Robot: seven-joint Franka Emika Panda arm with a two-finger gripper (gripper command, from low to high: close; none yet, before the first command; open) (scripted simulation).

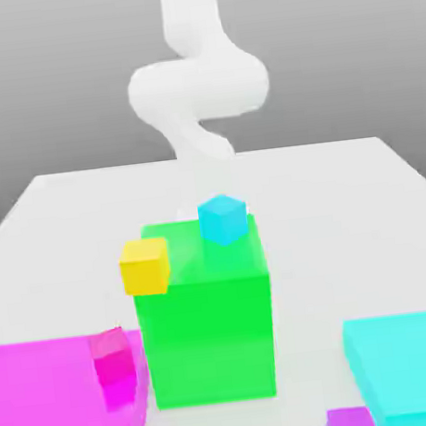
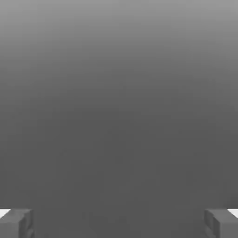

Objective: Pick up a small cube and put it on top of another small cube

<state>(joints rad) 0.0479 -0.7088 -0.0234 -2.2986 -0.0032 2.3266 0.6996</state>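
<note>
A small blue cube (image 1: 223, 218) sits at the far edge of the top of a big green block (image 1: 209, 329). By that block's upper left corner there is a small yellow cube (image 1: 144, 265); I cannot tell what it rests on. A small magenta cube (image 1: 115, 363) stands at the right edge of a magenta slab (image 1: 47, 403). My white arm (image 1: 198, 88) rises behind the green block. In the hand view my gripper (image 2: 119, 225) is open, its grey fingertips (image 2: 18, 223) far apart with nothing between them, facing plain grey background.
A cyan slab (image 1: 411, 362) lies at the exterior view's right front, with a small purple piece (image 1: 350, 422) beside it at the bottom edge. The white table (image 1: 346, 201) stretches around the blocks.
</note>
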